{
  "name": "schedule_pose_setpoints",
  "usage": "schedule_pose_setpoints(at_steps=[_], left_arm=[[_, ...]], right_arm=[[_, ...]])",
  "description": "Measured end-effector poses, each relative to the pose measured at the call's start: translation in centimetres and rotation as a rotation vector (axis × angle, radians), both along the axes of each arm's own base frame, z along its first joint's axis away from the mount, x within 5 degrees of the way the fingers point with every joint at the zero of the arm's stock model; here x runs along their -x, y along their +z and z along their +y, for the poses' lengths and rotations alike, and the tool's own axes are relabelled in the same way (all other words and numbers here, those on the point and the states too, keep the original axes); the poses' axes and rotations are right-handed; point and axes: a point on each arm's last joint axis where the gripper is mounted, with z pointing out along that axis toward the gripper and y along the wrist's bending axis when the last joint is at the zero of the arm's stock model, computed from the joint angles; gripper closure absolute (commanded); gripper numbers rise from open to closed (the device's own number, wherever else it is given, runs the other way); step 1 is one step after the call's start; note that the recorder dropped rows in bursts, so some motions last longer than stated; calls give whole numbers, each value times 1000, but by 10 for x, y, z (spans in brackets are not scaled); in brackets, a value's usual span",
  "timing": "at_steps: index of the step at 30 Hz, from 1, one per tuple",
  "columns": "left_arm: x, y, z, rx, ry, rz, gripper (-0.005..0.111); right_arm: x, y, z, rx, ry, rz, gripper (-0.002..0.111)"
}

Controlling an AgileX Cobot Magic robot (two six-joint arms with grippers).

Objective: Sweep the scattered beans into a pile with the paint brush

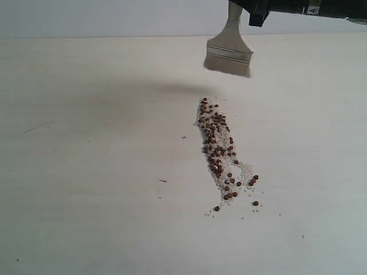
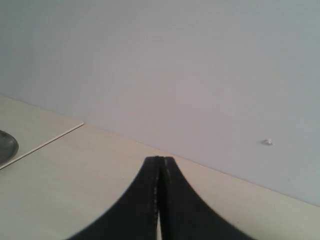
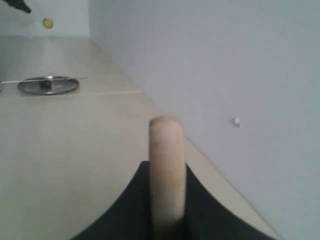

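The beans (image 1: 219, 150) lie on the table in a long narrow band of reddish-brown dots mixed with whitish grains, running from the middle toward the front right; a few strays sit at its near end (image 1: 255, 203). No compact pile shows. The paint brush (image 1: 229, 52) hangs in the air beyond the band's far end, bristles down and clear of the surface. My right gripper (image 1: 250, 12) is shut on its wooden handle (image 3: 166, 170), seen end-on in the right wrist view. My left gripper (image 2: 160, 165) is shut and empty, out of the exterior view.
The pale table (image 1: 86, 172) spreads wide to the left of the beans, with a few tiny specks. A white wall (image 2: 200, 75) rises behind. A metal lid (image 3: 48, 85) lies far off on the table, and a small yellow object (image 3: 47, 23) sits beyond it.
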Motion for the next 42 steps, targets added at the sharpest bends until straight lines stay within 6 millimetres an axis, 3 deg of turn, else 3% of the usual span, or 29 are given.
schedule_pose_setpoints(at_steps=[5,11,21,42], left_arm=[[0,0,0,0,1,1,107],[0,0,0,0,1,1,107],[0,0,0,0,1,1,107],[0,0,0,0,1,1,107]], right_arm=[[-32,-12,1,59,56,23,108],[-50,-16,10,52,77,20,108],[-48,-38,36,48,137,85,108],[-44,-45,37,32,121,455,108]])
